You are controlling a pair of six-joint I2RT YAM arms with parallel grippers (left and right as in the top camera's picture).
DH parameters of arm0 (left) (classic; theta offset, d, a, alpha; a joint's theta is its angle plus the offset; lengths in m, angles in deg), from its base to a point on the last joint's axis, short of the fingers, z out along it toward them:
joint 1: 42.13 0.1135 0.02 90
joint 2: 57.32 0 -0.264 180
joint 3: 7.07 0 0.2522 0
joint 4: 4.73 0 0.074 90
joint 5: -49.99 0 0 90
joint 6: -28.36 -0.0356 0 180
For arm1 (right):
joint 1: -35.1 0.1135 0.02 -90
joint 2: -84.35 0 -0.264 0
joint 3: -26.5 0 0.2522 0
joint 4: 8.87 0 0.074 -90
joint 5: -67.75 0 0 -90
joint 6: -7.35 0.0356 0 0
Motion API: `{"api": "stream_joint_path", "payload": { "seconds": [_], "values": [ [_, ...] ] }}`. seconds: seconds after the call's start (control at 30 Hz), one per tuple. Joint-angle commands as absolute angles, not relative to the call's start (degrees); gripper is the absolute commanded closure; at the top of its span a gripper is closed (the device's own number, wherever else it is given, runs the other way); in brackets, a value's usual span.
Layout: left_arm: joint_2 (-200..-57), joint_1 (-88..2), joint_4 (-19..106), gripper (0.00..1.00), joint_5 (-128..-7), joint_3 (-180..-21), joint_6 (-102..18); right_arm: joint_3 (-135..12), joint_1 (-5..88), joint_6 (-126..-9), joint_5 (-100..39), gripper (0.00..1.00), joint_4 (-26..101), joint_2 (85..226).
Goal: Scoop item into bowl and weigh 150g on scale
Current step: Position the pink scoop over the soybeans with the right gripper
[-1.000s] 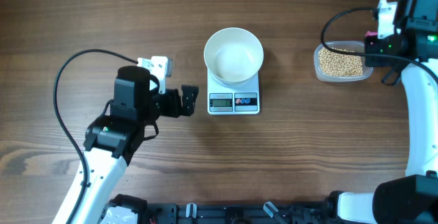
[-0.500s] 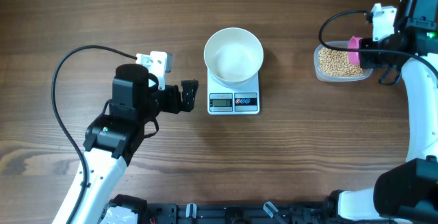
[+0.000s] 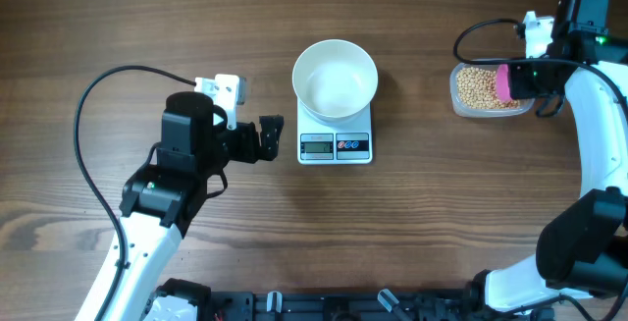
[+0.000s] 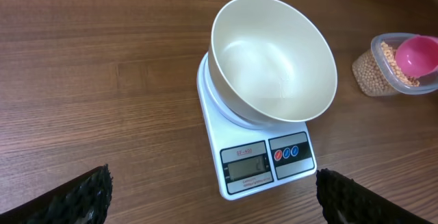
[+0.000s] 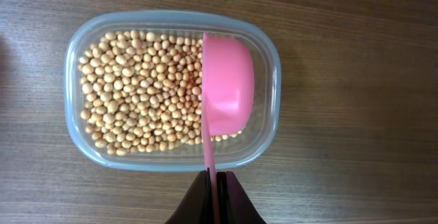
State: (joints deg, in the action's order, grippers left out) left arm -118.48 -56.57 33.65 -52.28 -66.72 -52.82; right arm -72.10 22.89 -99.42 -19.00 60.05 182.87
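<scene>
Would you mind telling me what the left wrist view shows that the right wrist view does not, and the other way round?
Only the left wrist view shows the white bowl sitting empty on the scale, and the left gripper with its fingers wide apart. Only the right wrist view shows the right gripper shut on the handle of the pink scoop, and the whole clear tub from above. Both show that tub, the beans in it, the scoop over them and the wooden table.

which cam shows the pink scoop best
Right wrist: the pink scoop sits large and centred, over the beans. Overhead shows only a small pink patch; left wrist catches its cup at the frame's right edge.
</scene>
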Motion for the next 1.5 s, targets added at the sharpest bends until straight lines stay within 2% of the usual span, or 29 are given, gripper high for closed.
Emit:
{"api": "stream_joint_path", "payload": {
  "seconds": [0.0,0.3,1.47],
  "values": [
    [-117.7,-56.1,34.0,0.0,-51.9,-66.5,-53.9,-71.9,22.7,-97.9,-17.4,0.96,59.5,183.5],
    [-117.7,-56.1,34.1,0.0,-51.9,-66.5,-53.9,-72.0,22.8,-96.2,-19.7,0.96,59.7,180.6],
    [-117.7,-56.1,34.1,0.0,-51.9,-66.5,-53.9,-72.0,26.0,-98.9,-10.2,0.96,60.4,181.9]
  ]
}}
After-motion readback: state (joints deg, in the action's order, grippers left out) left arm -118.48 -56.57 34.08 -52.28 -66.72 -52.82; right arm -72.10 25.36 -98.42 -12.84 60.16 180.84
